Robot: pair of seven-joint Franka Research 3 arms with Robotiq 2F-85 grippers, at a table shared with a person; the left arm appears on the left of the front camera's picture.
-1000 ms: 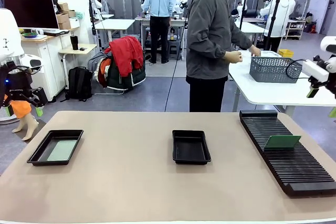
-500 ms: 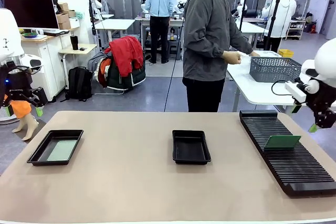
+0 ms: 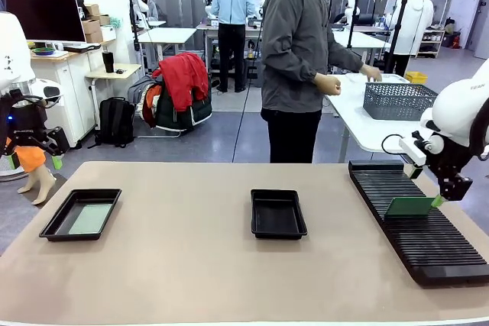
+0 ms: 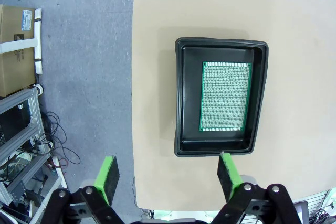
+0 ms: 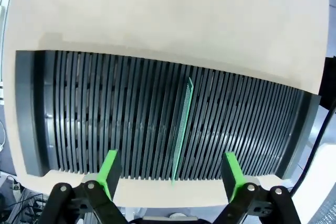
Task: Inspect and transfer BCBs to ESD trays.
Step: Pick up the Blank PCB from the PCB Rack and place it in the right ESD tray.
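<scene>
One ESD tray (image 3: 53,224) lies at the table's left with a green BCB (image 3: 90,219) flat inside. A second ESD tray (image 3: 278,193) sits bare at the middle. Another BCB (image 3: 409,206) stands on edge in the black slotted rack (image 3: 428,246) on the right. My right gripper (image 3: 441,198) hangs open just right of that board; in the right wrist view the board (image 5: 181,129) shows edge-on between and beyond its open gripper (image 5: 170,170). My left gripper (image 3: 34,162) is open, off the table's left edge, looking down on the tray (image 4: 181,98) and its board (image 4: 224,96) past its own tips (image 4: 168,174).
A person in a grey jacket (image 3: 298,43) stands beyond the far edge, hands over a white side table that carries a grey mesh basket (image 3: 397,101). Bare tan tabletop (image 3: 176,250) spreads between the trays and the rack. Grey floor lies left of the table.
My right arm has swung down and leftward from the right edge, bringing its open gripper beside the upright board. The left arm has stayed still. The person has shifted slightly left.
</scene>
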